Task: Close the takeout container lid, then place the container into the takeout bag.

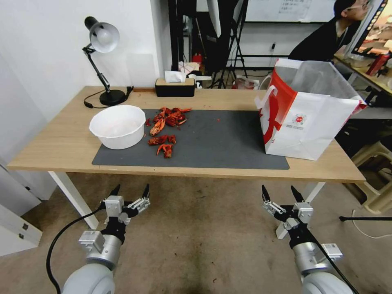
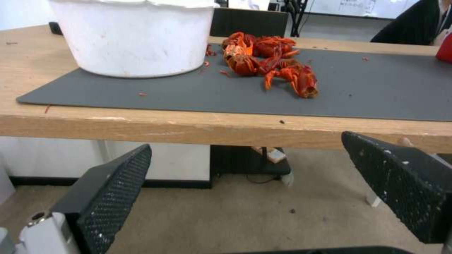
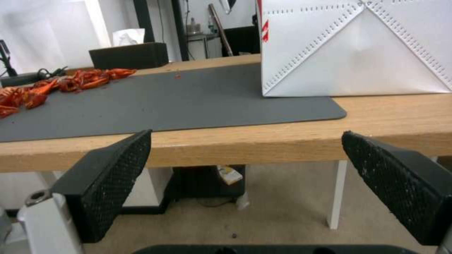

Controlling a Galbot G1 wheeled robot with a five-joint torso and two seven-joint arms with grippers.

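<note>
Jaws are held wide and empty on the left gripper [image 1: 130, 192] and right gripper [image 1: 280, 192], low in the frame, short of the surface [image 1: 61, 139]. At right, the takeout bag [image 1: 304, 116] is seen upright: white, red-sided, plastic-lined, round red logo.

Left end effector [image 1: 130, 191], right end effector [image 1: 280, 192]: both open, low.

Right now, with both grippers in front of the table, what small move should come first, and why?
Probably raise the left gripper higher above the table edge: it and the right gripper hang open in front of it, while the white bowl and takeout bag sit on top.
</note>
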